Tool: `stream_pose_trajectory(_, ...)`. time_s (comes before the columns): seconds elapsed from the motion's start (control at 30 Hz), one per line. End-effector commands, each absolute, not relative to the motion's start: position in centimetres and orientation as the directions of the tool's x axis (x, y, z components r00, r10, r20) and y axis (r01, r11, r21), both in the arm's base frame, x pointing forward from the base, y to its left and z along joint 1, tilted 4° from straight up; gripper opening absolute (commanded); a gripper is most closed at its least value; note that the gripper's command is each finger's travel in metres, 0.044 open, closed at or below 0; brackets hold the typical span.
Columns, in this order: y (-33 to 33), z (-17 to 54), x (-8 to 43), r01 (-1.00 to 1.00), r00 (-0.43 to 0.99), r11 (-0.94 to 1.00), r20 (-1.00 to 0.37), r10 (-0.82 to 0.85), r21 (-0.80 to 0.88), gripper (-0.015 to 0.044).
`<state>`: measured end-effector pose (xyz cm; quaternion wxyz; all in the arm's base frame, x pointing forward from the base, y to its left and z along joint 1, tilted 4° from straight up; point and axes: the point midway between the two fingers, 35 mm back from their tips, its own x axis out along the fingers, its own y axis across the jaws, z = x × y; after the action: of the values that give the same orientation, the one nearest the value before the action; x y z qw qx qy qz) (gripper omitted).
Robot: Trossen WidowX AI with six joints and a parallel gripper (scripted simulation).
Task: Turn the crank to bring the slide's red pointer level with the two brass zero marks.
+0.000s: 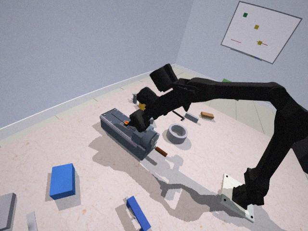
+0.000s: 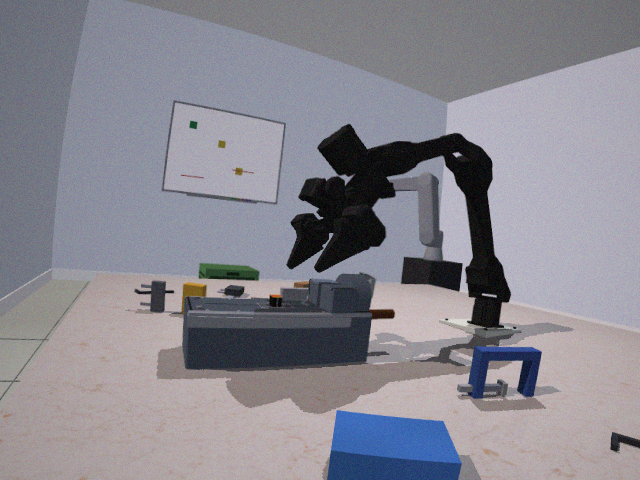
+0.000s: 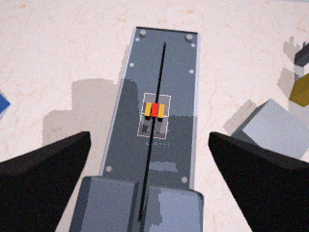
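The machine [image 1: 119, 137] [image 2: 273, 341] [image 3: 181, 82] is a long blue-grey box with a slotted top. In the wrist view its red pointer [image 3: 154, 110] sits between the left brass mark [image 3: 148, 109] and the right brass mark [image 3: 161, 111] and looks level with both. The brown crank handle [image 1: 160, 151] [image 2: 382, 314] sticks out low from the machine's end and is out of the wrist view. My gripper [image 2: 305, 268] [image 3: 151, 137] is wide open and empty above the machine's top, away from the handle. In the top view its fingertips are partly hidden.
A grey ring [image 1: 173, 137] stands beside the machine's crank end. A blue block [image 1: 62, 181] [image 2: 390, 439] and a blue arch [image 1: 138, 213] [image 2: 506, 354] stand on the other side. A yellow block [image 2: 194, 294] [image 3: 302, 94] and a grey block [image 3: 280, 130] are on the ring's side.
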<state>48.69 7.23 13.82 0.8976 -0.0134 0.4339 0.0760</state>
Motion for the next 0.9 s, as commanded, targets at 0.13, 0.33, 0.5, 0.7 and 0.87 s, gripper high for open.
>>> stream_pose_trajectory(0.13,7.22,13.82,48.69,-0.148,0.612,0.988,-0.781,0.124,0.041,0.0335)
stream_pose_trajectory(0.33,7.22,13.82,48.69,-0.148,0.612,0.988,-0.781,0.124,0.041,0.0177)
stream_pose_trajectory(0.5,7.22,13.82,48.69,-0.148,0.612,0.988,-0.781,0.124,0.041,0.0046)
stream_pose_trajectory(0.7,7.22,13.82,48.69,-0.148,0.612,0.988,-0.781,0.124,0.041,0.0000)
stream_pose_trajectory(0.87,7.23,13.82,48.69,-0.148,0.612,0.988,-0.781,0.125,0.042,0.0000)
